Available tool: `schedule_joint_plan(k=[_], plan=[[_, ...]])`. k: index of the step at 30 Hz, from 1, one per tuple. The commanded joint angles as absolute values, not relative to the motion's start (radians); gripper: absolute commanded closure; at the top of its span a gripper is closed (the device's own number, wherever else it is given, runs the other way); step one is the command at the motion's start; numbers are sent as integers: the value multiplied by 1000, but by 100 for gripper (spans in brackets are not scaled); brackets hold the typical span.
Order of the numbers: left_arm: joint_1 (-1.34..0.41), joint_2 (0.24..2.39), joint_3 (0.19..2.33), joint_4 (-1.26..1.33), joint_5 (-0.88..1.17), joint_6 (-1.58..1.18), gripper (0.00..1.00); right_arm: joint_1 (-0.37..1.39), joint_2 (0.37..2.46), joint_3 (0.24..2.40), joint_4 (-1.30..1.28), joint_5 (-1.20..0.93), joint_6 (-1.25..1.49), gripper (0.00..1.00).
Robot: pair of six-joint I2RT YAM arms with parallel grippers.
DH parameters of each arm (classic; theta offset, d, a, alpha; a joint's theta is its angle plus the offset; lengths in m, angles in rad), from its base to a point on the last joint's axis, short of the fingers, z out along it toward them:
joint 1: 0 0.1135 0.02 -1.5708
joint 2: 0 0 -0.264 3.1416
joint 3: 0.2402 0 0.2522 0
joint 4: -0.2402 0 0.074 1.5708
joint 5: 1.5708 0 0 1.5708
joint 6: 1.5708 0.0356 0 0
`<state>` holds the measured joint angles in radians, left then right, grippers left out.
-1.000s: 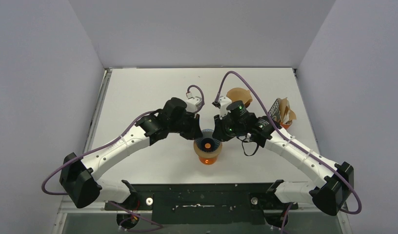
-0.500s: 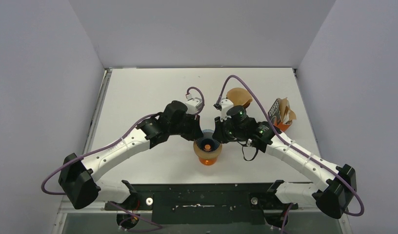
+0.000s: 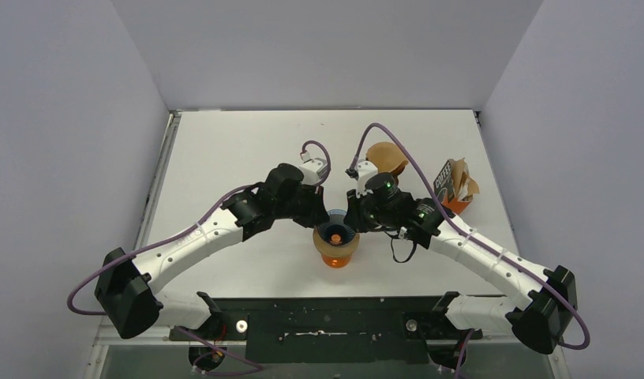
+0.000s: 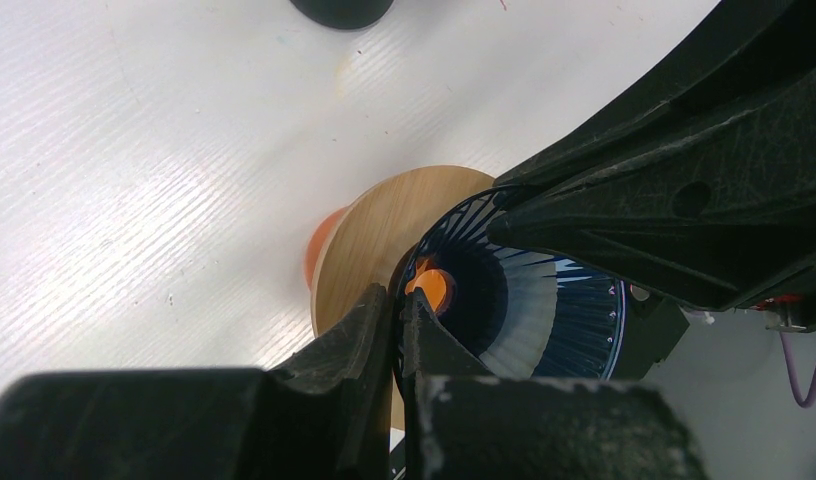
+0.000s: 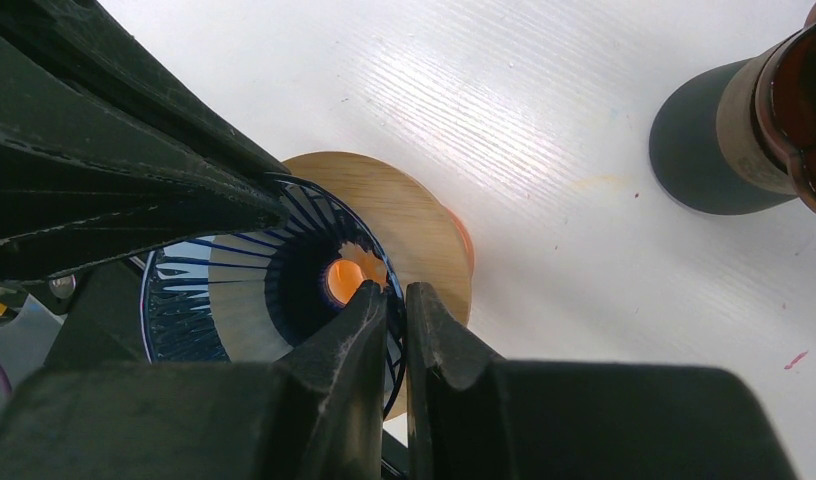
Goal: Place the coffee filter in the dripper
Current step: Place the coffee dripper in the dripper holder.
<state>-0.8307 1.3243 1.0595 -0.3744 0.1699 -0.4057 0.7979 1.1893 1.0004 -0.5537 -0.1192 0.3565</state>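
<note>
Dripper (image 3: 335, 234) rim is being pinched on opposite sides by the left end effector (image 4: 396, 297) and the right end effector (image 5: 396, 292), probably for steadying it. The coffee filter (image 3: 386, 155) is waiting untouched toward the far right corner of the desk (image 3: 224, 150).

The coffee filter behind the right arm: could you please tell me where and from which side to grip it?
Pinch the coffee filter at its rim, coming from above with the right gripper, one of its fingers inside and one outside. It seems to stand mouth-up, with a thin paper wall.
</note>
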Motion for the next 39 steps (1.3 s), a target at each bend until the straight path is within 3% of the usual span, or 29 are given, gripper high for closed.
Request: schedule_joint_plan(k=[1,6,20,39], plan=[[-877,1367,1073,-425,221,-393,100,836,1258,978,-679,-119,336,100],[-877,1368,1104,-446,218,-387,100,835,1255,1006,-687,-106,336,100],[-878,1359,1139,-478,203,-379,81,833,1238,1042,-684,-85,348,89],[-878,1338,1215,-529,153,-362,65,830,1170,1096,-659,-54,393,65]])
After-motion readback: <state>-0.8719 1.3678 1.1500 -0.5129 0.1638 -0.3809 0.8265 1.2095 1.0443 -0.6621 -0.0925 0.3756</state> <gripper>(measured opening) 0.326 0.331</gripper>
